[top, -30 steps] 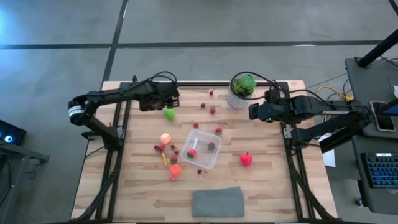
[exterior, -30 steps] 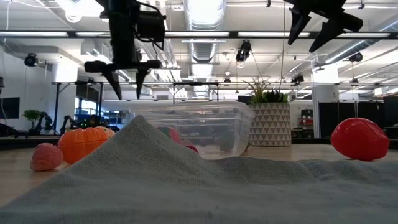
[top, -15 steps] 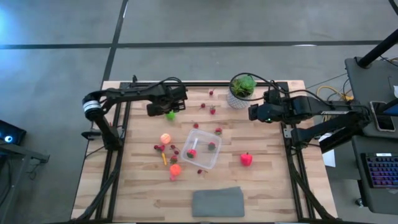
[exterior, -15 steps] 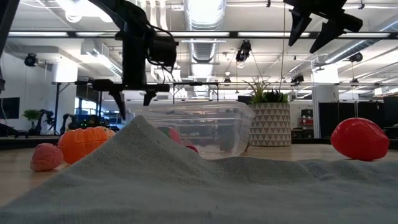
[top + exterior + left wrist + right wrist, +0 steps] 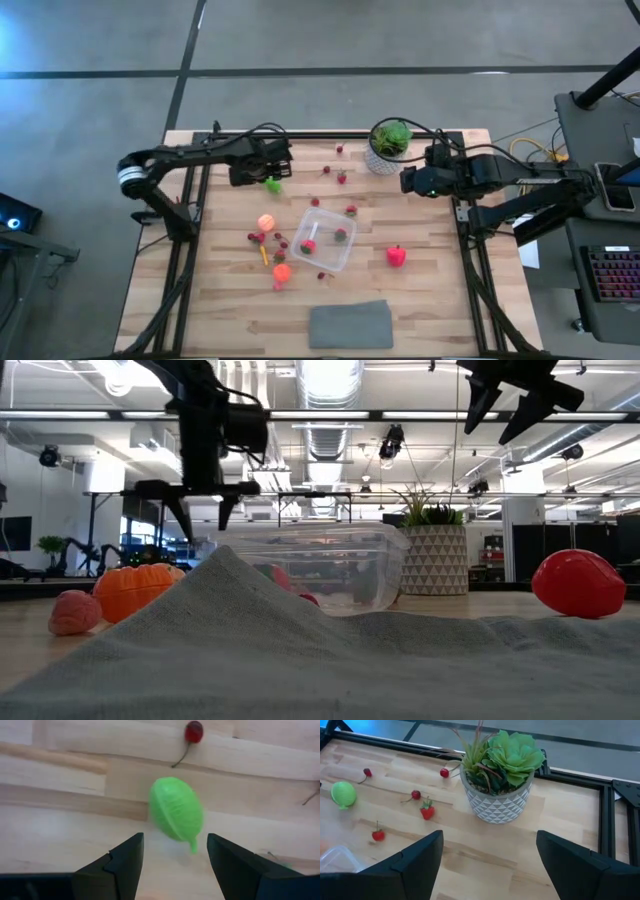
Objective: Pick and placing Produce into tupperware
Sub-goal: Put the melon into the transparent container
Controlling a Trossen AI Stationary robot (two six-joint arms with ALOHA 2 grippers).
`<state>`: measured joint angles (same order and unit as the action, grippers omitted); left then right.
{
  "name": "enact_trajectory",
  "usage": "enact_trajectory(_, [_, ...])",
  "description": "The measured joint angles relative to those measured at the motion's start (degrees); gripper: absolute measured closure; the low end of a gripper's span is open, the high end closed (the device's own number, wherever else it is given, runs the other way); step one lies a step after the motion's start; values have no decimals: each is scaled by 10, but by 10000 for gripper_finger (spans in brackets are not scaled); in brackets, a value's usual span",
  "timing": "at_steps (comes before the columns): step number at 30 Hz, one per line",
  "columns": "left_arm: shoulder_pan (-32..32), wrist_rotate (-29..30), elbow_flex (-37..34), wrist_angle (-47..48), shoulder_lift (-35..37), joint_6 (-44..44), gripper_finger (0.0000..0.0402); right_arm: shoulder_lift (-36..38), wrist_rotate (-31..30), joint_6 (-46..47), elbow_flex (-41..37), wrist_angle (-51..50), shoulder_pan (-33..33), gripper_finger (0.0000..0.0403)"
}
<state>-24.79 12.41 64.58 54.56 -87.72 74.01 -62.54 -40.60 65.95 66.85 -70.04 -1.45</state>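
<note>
The clear tub (image 5: 327,240) sits mid-table with two small pieces inside; the low view shows it (image 5: 320,565) behind the cloth. A green fruit (image 5: 272,184) lies on the wood near the far left. My left gripper (image 5: 265,174) hovers just over it, open, and the fruit (image 5: 176,815) shows ahead between the spread fingers, untouched. An orange pumpkin (image 5: 282,272), a peach piece (image 5: 266,222), a red pepper (image 5: 397,256) and scattered berries lie around the tub. My right gripper (image 5: 404,181) waits open by the plant, raised high (image 5: 497,425).
A potted leafy plant (image 5: 497,780) stands at the far edge, close to my right gripper. A grey cloth (image 5: 350,325) lies at the near edge and fills the foreground of the low view. Small berries (image 5: 416,795) dot the wood between the green fruit and the plant.
My left gripper has come down over the green fruit, drifting slightly toward the table's right, then has eased back left and up a little. It has stayed open. The green fruit has not moved.
</note>
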Motion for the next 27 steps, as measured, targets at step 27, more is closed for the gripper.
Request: enact_trajectory(27, [8, -20, -160, -170, 106, 92, 198, 53, 51, -126, 0, 0, 163, 94])
